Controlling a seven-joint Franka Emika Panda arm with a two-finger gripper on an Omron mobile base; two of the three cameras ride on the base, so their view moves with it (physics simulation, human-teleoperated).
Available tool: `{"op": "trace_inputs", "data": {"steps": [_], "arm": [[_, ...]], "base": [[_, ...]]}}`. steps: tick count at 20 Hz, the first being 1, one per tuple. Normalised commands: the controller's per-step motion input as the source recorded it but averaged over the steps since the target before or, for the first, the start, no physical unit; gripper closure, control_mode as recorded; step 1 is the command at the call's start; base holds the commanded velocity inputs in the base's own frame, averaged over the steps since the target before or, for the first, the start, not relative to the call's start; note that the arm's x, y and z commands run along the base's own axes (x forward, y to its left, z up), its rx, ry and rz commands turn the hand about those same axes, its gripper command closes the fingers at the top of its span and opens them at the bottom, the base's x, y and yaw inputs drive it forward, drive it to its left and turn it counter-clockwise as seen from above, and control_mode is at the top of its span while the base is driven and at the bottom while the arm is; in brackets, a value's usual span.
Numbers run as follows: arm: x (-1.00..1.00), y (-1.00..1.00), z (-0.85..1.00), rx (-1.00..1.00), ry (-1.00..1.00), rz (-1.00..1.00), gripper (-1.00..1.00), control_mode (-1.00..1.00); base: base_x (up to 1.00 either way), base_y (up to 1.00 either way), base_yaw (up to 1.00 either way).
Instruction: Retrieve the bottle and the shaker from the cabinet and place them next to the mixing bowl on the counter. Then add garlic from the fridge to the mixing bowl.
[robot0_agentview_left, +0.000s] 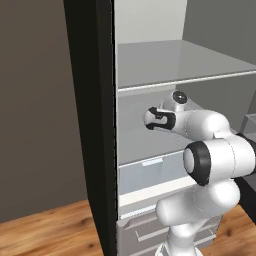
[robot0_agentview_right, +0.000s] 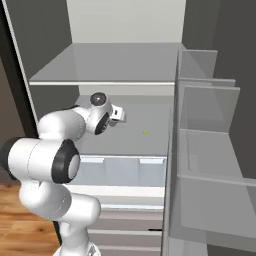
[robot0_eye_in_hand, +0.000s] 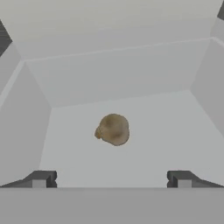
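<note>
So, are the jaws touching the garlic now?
Apart. In the hand view, bare shelf separates the garlic from both fingertips of the open gripper.

No readable text (anywhere visible).

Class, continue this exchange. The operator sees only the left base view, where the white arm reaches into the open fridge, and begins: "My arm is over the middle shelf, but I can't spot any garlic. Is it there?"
Observer: Yes. The hand view shows the small tan-brown roundish garlic lying on the pale grey shelf, straight ahead of the hand.
Operator: Is the gripper ready to take it?
Observer: The gripper is open, with its dark finger tips wide apart and the garlic beyond them.
Operator: Anything to my right?
Observer: The right base view shows translucent door bins standing right of the shelf.
</note>
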Motion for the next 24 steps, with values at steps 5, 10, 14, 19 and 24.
{"op": "trace_inputs", "data": {"steps": [5,10,14,19,24], "arm": [[0.22,0.02,-0.18,0.0,0.05,0.0,-1.0,-1.0],[0.27,0.02,-0.24,-0.02,0.07,0.0,-1.0,-1.0],[0.19,0.02,-0.1,0.0,0.01,0.0,-1.0,-1.0],[0.23,0.0,-0.01,0.0,0.0,0.0,-1.0,-1.0],[0.41,0.0,-0.04,0.0,0.0,0.0,-1.0,-1.0]], "base": [[0.0,0.0,0.0],[0.0,0.0,0.0],[0.0,0.0,0.0],[0.0,0.0,0.0],[0.0,0.0,0.0]]}}
